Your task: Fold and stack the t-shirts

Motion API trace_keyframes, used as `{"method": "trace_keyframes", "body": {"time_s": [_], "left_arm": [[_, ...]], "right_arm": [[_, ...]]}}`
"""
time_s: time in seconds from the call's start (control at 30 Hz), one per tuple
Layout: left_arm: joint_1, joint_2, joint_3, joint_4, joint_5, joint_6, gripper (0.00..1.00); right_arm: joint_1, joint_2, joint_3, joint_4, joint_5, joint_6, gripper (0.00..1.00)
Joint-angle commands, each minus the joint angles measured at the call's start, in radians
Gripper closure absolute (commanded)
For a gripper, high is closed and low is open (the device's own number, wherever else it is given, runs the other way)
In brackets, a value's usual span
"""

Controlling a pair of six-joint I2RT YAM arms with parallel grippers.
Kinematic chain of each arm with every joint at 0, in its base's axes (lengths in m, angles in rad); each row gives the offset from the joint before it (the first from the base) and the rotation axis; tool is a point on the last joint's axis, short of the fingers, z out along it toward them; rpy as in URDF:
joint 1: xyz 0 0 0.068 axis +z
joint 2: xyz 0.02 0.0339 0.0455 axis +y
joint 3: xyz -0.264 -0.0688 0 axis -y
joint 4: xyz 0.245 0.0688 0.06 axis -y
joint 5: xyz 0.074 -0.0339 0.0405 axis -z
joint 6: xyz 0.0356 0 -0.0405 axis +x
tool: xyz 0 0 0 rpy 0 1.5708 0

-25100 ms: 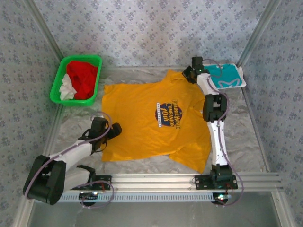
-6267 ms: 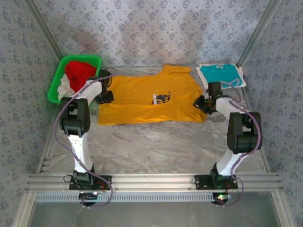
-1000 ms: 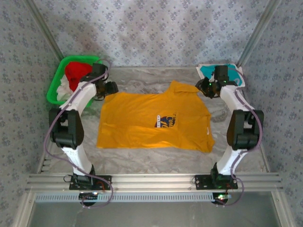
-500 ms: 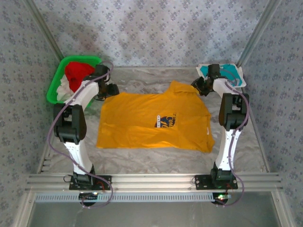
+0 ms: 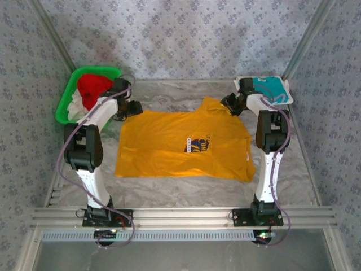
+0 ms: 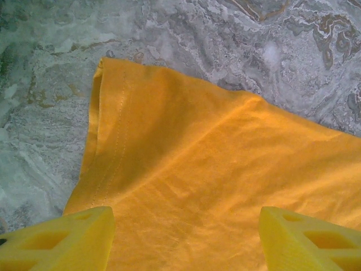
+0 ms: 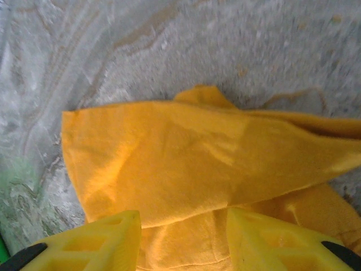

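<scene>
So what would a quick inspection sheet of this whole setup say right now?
Surface: marbled grey table.
Job's things: yellow-orange t-shirt lying mid-table, print up, rumpled at its far right corner; teal t-shirt folded in the far right corner.
Clutter: green basket far left, holding red cloth and white cloth.
Grippers: left gripper open over the shirt's far left hem corner; right gripper open over the rumpled corner.
Cables: cables looped along both arms, no snag seen.
Surroundings: patterned walls; metal rail at the near edge.
</scene>
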Motion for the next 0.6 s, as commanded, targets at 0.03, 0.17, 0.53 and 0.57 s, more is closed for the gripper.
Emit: {"method": "trace_keyframes", "body": {"time_s": [0.03,0.17,0.53,0.57], "left_arm": [[-0.003,-0.02,-0.015,0.025,0.011,0.01,0.31],[-0.002,-0.024,-0.023,0.034,0.011,0.008,0.3],[-0.004,-0.036,-0.03,0.037,0.013,0.012,0.29],[-0.004,-0.035,-0.03,0.037,0.014,0.013,0.29]], "right_arm": [[0.012,-0.038,-0.031,-0.009,-0.031,0.024,0.53],[0.018,-0.038,-0.043,0.018,0.001,0.037,0.53],[0.015,0.066,0.11,0.001,0.032,0.057,0.54],[0.016,0.072,0.123,-0.003,0.041,0.057,0.55]]}}
